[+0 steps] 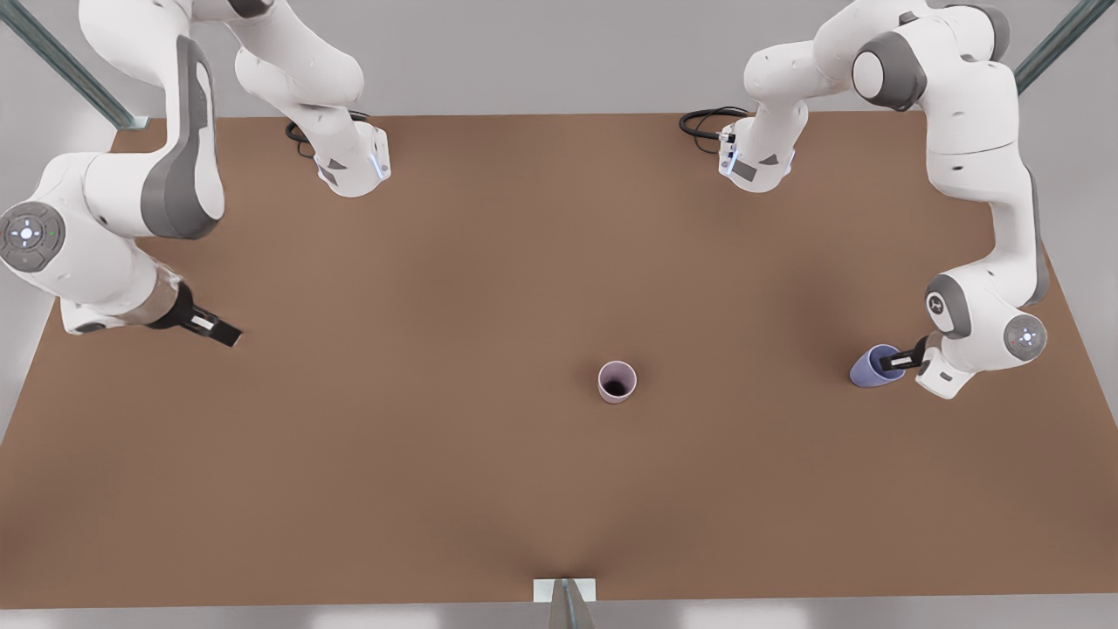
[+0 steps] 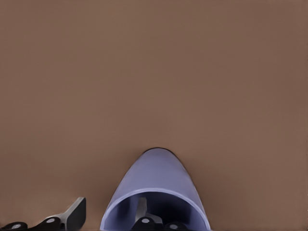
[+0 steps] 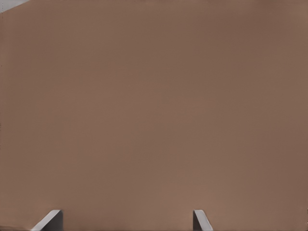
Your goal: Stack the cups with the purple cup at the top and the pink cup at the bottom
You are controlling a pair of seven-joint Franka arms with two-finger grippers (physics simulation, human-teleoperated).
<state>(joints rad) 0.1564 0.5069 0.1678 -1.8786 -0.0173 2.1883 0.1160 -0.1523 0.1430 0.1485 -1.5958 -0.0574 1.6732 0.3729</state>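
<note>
The pink cup [image 1: 617, 382] stands upright on the brown table [image 1: 489, 454], a little to the front view's right of centre, its dark inside showing. The purple cup [image 1: 873, 367] is far out at the front view's right, tilted with its mouth toward my left gripper [image 1: 902, 357]. That gripper is still partly open around the cup's wall. In the left wrist view one finger is inside the purple cup [image 2: 159, 178] and the other finger [image 2: 77, 209] is outside it. My right gripper [image 1: 220, 330] waits open, low over the table at the front view's left, with nothing between its fingertips [image 3: 52, 217].
Both arm bases [image 1: 354, 166] [image 1: 755, 162] stand at the table's far edge with black cables beside them. A small white bracket [image 1: 564, 590] sits at the near edge. Bare table lies between the two cups.
</note>
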